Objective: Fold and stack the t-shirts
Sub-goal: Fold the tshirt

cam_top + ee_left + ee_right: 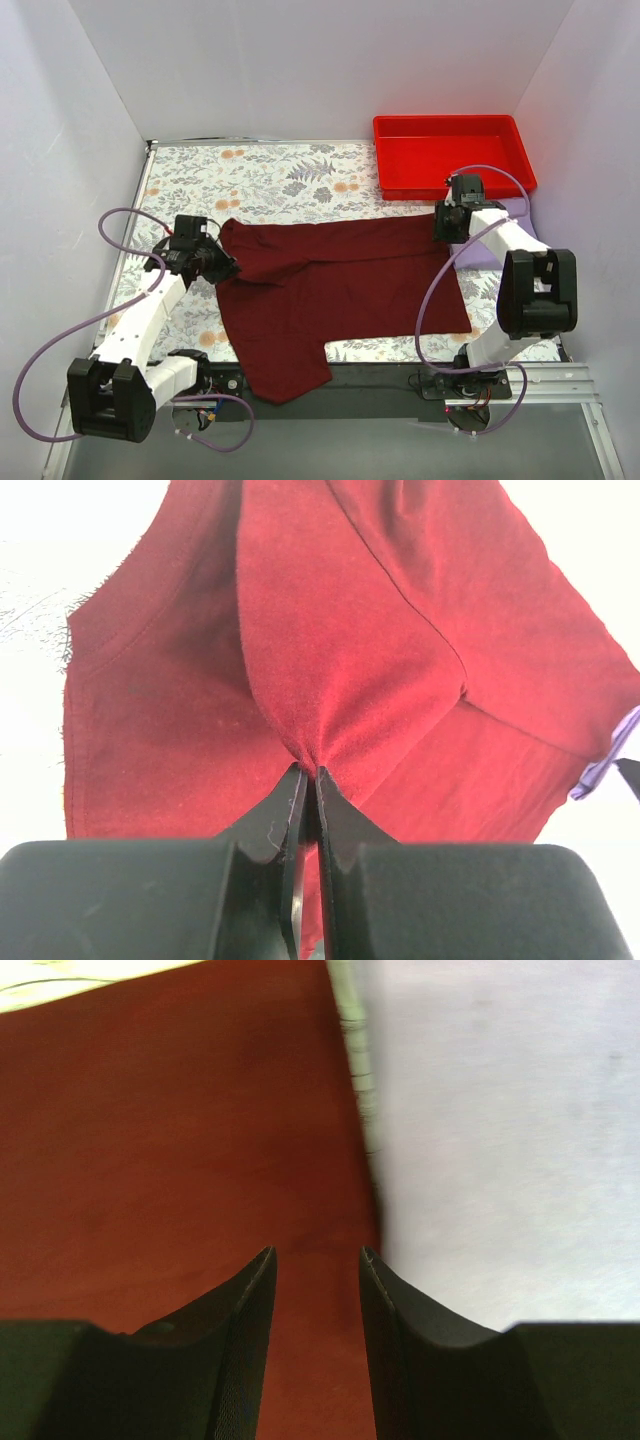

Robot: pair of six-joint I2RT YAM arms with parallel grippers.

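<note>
The dark maroon t-shirt (340,290) lies spread on the floral table, one part hanging over the near edge. My left gripper (213,262) is shut on a pinch of its left edge. In the left wrist view the cloth (340,650) puckers into the closed tips of that gripper (308,770). My right gripper (447,222) is at the shirt's far right corner. In the right wrist view it (318,1252) is open and empty, just over the shirt's edge (150,1160). The lavender t-shirt lies beside my right arm, near the tray.
A bright red plastic tray (450,155) stands empty at the back right, just behind my right gripper. White walls close in the table on three sides. Purple cables loop off both arms.
</note>
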